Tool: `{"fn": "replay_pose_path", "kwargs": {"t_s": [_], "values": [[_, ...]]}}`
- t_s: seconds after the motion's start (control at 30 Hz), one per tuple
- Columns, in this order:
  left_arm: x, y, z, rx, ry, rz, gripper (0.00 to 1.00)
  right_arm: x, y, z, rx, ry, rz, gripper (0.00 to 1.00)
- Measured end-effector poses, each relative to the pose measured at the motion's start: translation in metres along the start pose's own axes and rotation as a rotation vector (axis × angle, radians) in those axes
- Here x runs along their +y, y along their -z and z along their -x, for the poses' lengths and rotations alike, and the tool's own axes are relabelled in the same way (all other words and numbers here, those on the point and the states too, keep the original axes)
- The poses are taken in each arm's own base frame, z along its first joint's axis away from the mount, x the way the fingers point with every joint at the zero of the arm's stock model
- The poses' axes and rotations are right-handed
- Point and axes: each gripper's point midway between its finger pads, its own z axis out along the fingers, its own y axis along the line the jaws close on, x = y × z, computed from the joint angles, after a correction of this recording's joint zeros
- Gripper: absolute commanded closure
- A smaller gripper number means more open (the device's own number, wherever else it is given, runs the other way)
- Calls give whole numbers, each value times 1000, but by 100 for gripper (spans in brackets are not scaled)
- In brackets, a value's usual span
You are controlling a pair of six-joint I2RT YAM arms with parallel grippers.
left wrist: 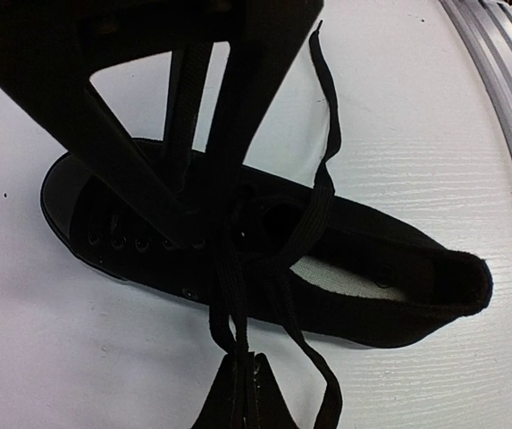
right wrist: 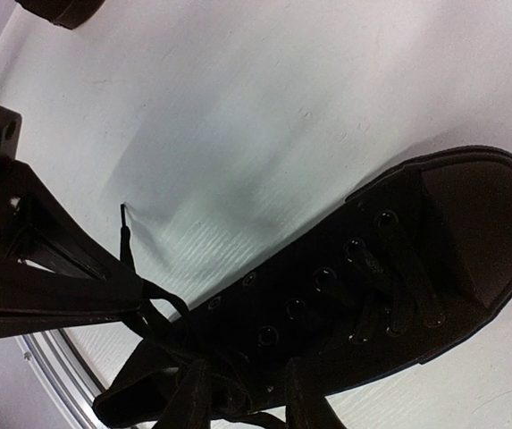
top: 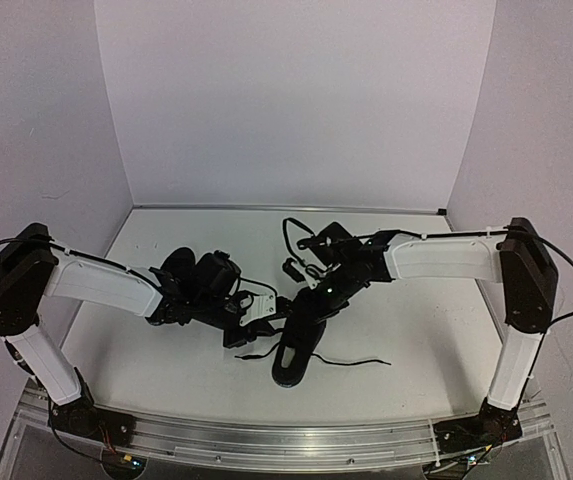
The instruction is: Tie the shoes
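Shoe in play: one black shoe [top: 294, 352] lies mid-worktop between the two arms, heel toward the near rail [top: 286, 435], and both hands are crowded around its laces
Other shoe: looks like the dark shape [top: 178, 268] behind the left forearm, well apart from the action, though I can't make it out clearly
Left hand: the left hand [top: 256, 318] is just off the shoe's left side; the wrist view shows its fingertips closed together, pinching a lace
Right hand: the right hand [top: 308, 303] is at the tongue end; both fingers show, standing apart over the laces, but gripping or not, I can't tell
Risk, slip: thin black lace against black fingers, so a loose hold would likely let the strand drop out and undo the crossing
Risk, drag: the shoe looks light, and a hard pull could slide or tip it rather than tighten the lace
Risk, clash: the hands are just beside each other, so a crossing move could knock them together
Risk, snag: a loose lace tail [top: 358, 360] trails right across the worktop [top: 416, 330] and could catch
Edges: the heel sits near the rail, so pulls toward the bases have little room
Open room: bare worktop right of the shoe and back toward the rear wall; the left side is crowded
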Motion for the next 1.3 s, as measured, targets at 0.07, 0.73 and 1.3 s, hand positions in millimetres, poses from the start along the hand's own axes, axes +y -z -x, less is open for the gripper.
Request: {"fn": "replay_pose_path", "kwargs": {"t_s": [0.07,0.73,1.3], "values": [[0,0,0,0,0,0,100,-1,-4,-2,11,-1,2,74],[1,0,-1,4,0,7,100,-10,-13,-9,29,-5,-31,100],[2,0,-4,18,3,16,100,-13,14,-16,-17,-23,-72,100]]}}
